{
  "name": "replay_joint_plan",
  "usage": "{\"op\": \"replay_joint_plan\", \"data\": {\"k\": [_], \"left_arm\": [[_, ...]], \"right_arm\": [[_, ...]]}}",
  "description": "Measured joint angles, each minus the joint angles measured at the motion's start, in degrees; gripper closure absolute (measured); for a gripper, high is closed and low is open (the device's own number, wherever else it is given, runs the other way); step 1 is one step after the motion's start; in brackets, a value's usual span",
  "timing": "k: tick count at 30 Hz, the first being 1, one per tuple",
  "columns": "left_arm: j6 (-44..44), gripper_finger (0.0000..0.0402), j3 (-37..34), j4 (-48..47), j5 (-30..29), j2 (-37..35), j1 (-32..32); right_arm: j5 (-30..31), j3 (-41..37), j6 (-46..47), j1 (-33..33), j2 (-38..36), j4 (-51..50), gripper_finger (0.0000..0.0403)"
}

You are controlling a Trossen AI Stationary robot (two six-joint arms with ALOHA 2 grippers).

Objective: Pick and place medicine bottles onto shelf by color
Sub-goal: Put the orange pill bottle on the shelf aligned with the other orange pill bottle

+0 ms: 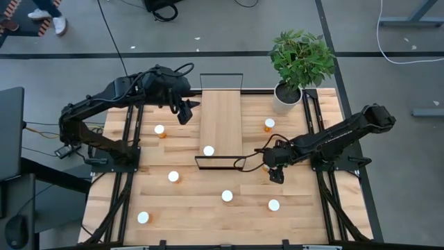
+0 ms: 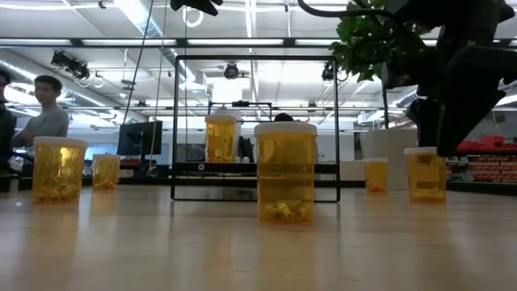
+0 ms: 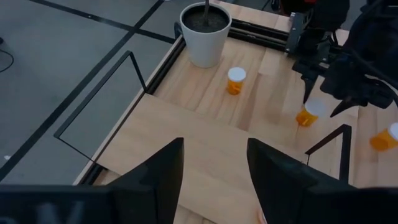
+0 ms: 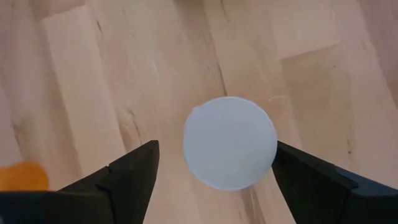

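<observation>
Seen from above, the surface (image 1: pixel 229 215) is light honey-coloured wood laid in long planks, with black rails along both sides. The shelf (image 1: pixel 220 125) at the centre is a paler wood with thin black wire frames at its ends. The medicine bottles (image 2: pixel 285 172) are translucent amber-orange with round white caps. At about 1 o'clock, a green leafy plant (image 1: pixel 303 55) grows from a white pot (image 1: pixel 286 98). Both robot arms are black. The floor (image 1: pixel 83 28) is grey, crossed by dark lines.
</observation>
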Motion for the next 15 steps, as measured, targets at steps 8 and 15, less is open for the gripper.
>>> {"op": "replay_joint_plan", "data": {"k": [8, 15], "left_arm": [[-0.9, 0.0228, 0.0, 0.0, 0.0, 0.0, 0.0], [-1.4, 0.0229, 0.0, -0.1, 0.0, 0.0, 0.0]], "right_arm": [[2.1, 0.0, 0.5, 0.1, 0.0, 0.0, 0.0091], [2.2, -1.8, 2.9, 0.1, 0.0, 2.1, 0.0091]]}}
